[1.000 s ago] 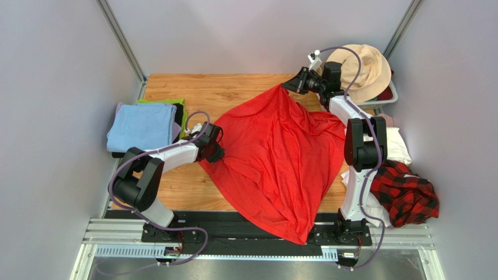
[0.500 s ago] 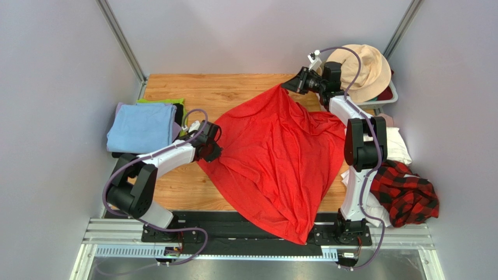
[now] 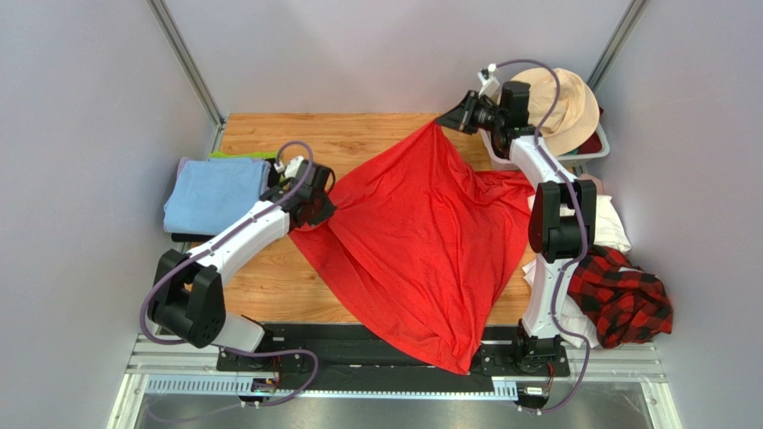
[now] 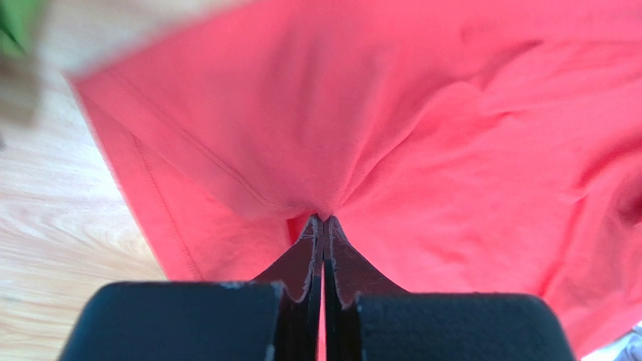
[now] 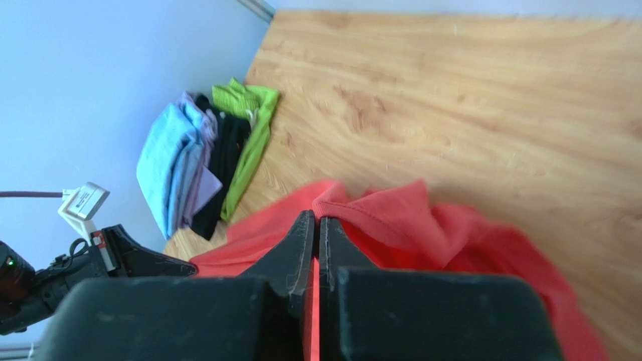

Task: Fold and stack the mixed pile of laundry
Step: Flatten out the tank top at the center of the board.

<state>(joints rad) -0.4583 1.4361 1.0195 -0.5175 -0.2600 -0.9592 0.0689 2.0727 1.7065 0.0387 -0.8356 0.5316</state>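
Top view, red T-shirt (image 3: 421, 241) over tabletop (image 3: 358, 134), left claw (image 3: 316, 217) clamped on its edge, right claw (image 3: 442, 121) pinching far corner.

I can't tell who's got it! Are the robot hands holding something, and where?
Both pinch the red T-shirt: left gripper near its left edge, right gripper at its far corner.

T-shirt (image 3: 421, 241) between folded stack (image 3: 215, 195) and basket (image 3: 595, 152)
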